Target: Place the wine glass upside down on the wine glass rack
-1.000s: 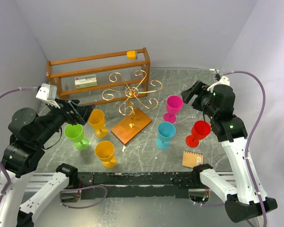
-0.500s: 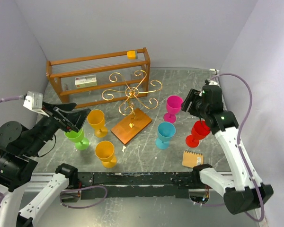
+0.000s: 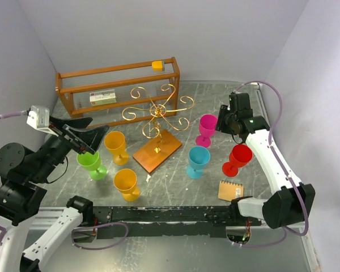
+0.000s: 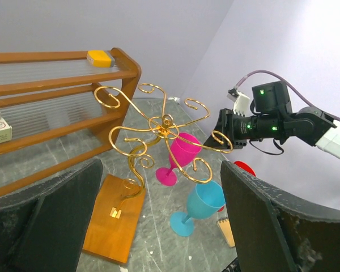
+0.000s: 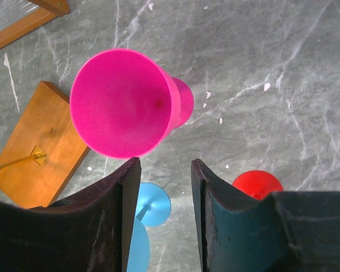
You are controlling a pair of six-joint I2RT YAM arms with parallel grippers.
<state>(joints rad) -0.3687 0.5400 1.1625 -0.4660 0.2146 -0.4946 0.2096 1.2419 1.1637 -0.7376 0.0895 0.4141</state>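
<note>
The gold wire wine glass rack (image 3: 157,110) stands mid-table on its orange-brown wooden base (image 3: 157,150). It also shows in the left wrist view (image 4: 158,122). A pink wine glass (image 3: 207,129) stands upright right of it. My right gripper (image 3: 222,119) hovers open just above and right of this glass. In the right wrist view the pink glass (image 5: 122,102) sits just ahead of the open, empty right gripper (image 5: 164,167). My left gripper (image 3: 88,135) is wide open and empty, raised above the green glass (image 3: 91,163). The left wrist view shows the left gripper (image 4: 161,167) facing the rack.
A blue glass (image 3: 198,161), a red glass (image 3: 237,160) and two orange glasses (image 3: 115,146) (image 3: 126,184) stand upright around the rack. A small notebook (image 3: 230,190) lies front right. A brown slatted shelf (image 3: 119,90) stands at the back left.
My right gripper has moved back and left, closing in on the pink glass. My left arm has pulled back to the left and risen, with its gripper still open.
</note>
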